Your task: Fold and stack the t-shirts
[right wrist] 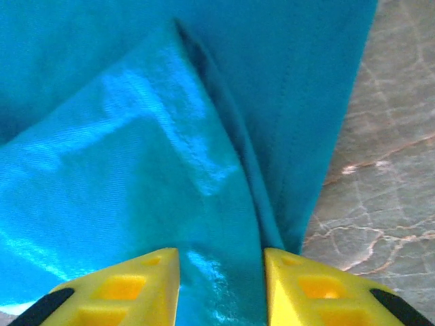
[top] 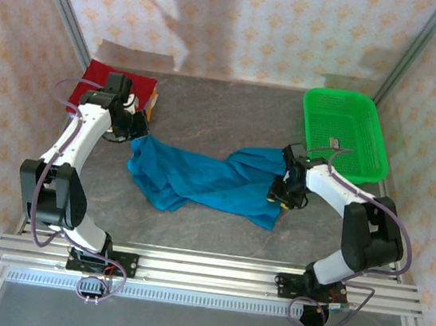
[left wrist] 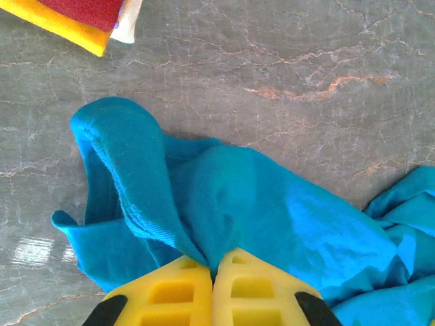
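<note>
Left end effector [left wrist: 213,268] pinches teal t-shirt [left wrist: 285,217] edge

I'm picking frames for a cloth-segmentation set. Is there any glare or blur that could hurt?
Right wrist: pale sheen streaks across the teal t-shirt, washing out its colour. Left wrist: a small bright reflection on the table at lower left; cloth sharp. Top external: even light, soft shadows under the cloth, no obvious blur.
</note>
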